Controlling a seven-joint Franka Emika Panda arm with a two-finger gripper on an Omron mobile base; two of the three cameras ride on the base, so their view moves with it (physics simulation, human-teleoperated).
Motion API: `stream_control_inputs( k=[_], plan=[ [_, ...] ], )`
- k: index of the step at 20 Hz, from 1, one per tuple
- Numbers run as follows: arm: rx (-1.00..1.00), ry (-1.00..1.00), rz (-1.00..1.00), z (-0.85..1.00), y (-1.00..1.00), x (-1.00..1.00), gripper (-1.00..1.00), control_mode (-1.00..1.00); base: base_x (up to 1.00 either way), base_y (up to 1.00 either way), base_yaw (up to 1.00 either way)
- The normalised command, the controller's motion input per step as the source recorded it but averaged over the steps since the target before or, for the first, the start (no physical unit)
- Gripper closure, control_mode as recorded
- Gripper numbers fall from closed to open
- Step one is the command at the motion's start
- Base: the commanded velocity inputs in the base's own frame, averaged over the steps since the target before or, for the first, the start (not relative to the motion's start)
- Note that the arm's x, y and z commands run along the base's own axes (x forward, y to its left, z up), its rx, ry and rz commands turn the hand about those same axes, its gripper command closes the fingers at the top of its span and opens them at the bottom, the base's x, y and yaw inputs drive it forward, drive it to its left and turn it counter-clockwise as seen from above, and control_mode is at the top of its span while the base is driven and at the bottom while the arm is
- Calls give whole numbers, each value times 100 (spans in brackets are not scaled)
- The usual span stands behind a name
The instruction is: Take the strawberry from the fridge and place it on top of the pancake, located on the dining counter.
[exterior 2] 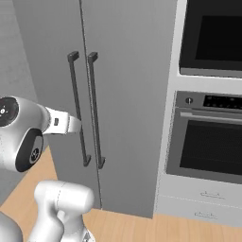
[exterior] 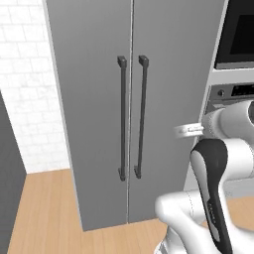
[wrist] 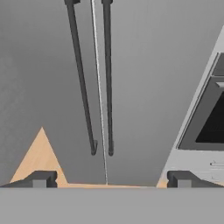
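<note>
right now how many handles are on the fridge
2: the left door's handle and the right door's handle, both vertical bars flanking the centre seam of the closed fridge.

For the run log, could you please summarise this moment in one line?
fridge: both doors closed | end effector: open, empty, facing handles | strawberry: not yet fetched

White arm folded up from base, elbow raised, forearm reaching forward roughly level. Tool (wrist: 109,179) held in air, touching nothing, jaws spread wide and empty, both dark fingertips (wrist: 41,178) well apart at hand view's bottom.
</note>
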Motion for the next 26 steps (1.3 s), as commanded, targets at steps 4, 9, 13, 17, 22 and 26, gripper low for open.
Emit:
stream_control_inputs(
  k=[4, 9, 13, 17, 22, 26],
  plan=[
    [0, 0, 0, 0, 0, 0, -100, 100, -48, 2, 0],
    [0, 10, 0, 0, 9, 65, -100, -100, 3, 2, 0],
    [0, 14, 0, 0, 13, 100, -100, -100, 0, 0, 0],
    [0, 12, 1, -6, 8, 100, -100, -100, 0, 0, 0],
    [0, -1, 0, -16, 5, 87, -100, -100, 0, 0, 0],
    [0, -24, 0, -29, 6, 72, -100, -100, 0, 0, 0]
  ],
)
